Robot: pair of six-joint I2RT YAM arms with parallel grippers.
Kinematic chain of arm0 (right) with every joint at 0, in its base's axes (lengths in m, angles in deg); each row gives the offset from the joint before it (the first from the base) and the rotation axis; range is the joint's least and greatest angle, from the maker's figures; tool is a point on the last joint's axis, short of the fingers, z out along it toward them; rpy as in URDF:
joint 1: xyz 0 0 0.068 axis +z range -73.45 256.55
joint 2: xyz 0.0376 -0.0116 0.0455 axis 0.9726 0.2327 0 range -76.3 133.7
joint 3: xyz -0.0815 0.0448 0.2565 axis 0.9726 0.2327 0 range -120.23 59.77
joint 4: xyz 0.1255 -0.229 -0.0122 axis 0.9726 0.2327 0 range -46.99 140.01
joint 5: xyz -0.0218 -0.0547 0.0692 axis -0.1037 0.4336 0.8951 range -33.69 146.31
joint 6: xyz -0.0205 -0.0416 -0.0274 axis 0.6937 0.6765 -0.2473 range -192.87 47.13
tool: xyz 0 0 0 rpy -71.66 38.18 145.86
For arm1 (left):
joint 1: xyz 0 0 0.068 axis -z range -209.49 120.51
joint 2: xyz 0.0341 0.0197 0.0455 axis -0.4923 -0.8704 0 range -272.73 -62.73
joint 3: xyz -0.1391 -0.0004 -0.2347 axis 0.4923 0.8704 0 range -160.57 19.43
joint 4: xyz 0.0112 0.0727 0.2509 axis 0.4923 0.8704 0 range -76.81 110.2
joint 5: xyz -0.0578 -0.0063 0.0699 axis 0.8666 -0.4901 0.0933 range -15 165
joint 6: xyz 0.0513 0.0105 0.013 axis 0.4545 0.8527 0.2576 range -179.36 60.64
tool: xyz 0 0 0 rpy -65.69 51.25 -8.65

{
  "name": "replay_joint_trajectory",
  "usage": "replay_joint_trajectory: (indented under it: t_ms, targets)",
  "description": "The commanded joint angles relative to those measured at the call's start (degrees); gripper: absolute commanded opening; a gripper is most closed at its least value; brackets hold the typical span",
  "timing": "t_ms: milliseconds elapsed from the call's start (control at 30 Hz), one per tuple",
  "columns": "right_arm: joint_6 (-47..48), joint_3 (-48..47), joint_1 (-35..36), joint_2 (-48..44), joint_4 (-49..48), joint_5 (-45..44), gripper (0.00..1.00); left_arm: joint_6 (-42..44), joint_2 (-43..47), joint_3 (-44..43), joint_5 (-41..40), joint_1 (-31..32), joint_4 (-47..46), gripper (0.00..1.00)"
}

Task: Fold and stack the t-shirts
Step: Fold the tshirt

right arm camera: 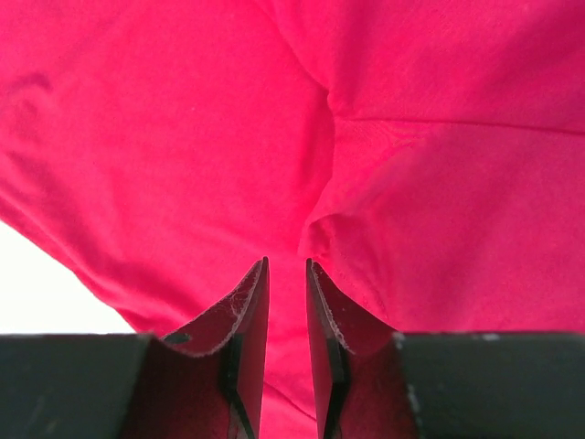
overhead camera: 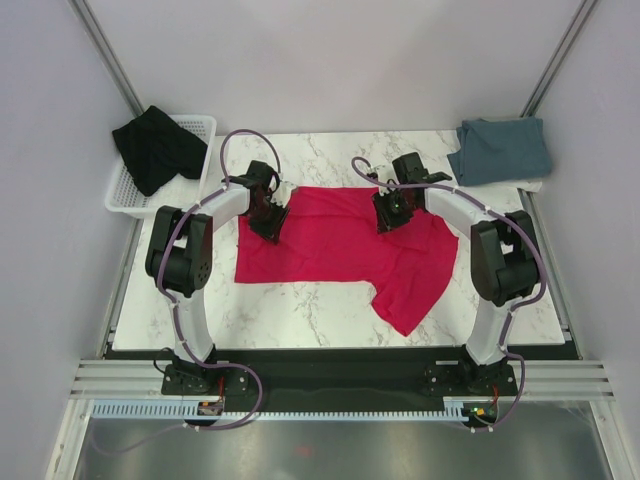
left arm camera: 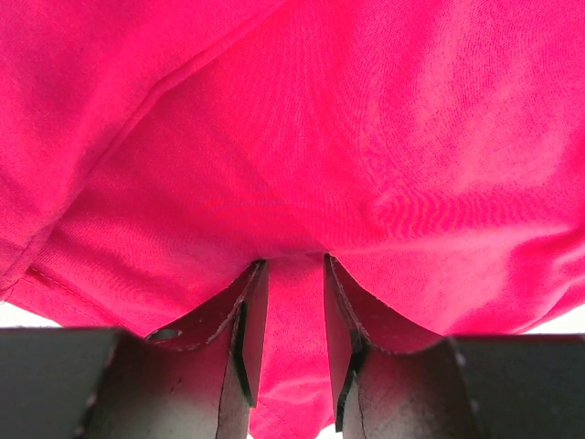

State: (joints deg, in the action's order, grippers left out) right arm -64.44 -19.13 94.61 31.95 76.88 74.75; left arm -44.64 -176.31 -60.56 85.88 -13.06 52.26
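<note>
The red t-shirt point(overhead camera: 340, 245) lies spread on the marble table point(overhead camera: 300, 300), with a loose part trailing toward the front right. My left gripper point(overhead camera: 268, 222) is at its far left edge. In the left wrist view my left gripper point(left arm camera: 294, 265) is part open over the red t-shirt point(left arm camera: 366, 137). My right gripper point(overhead camera: 388, 218) is at the shirt's far right part. In the right wrist view my right gripper point(right arm camera: 287, 265) is part open above the red t-shirt point(right arm camera: 183, 137). The blue-grey t-shirt point(overhead camera: 500, 150) lies at the back right corner. The black t-shirt point(overhead camera: 155, 145) drapes over the basket.
A white wire basket point(overhead camera: 200, 125) stands at the back left, partly off the table. Grey walls and metal posts close in the back and sides. Both arm bases sit at the near edge.
</note>
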Motion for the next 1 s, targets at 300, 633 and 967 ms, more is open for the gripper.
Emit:
replay_joint_trajectory:
  t_ms: [300,633,967]
  targets:
    - [1.1,-2.6,0.3,2.4,-0.4,-1.2,0.3,-1.5,0.6,-2.2,1.1,0.1,-0.7,0.38]
    - [1.2,-1.5,0.4,3.4,-0.1,-1.9,0.3,-1.7,-0.2,-2.9,1.6,0.0,-0.7,0.38]
    - [1.8,-2.7,0.4,6.3,1.0,-2.4,0.29,-1.8,-0.1,-2.6,1.3,-0.1,-0.7,0.38]
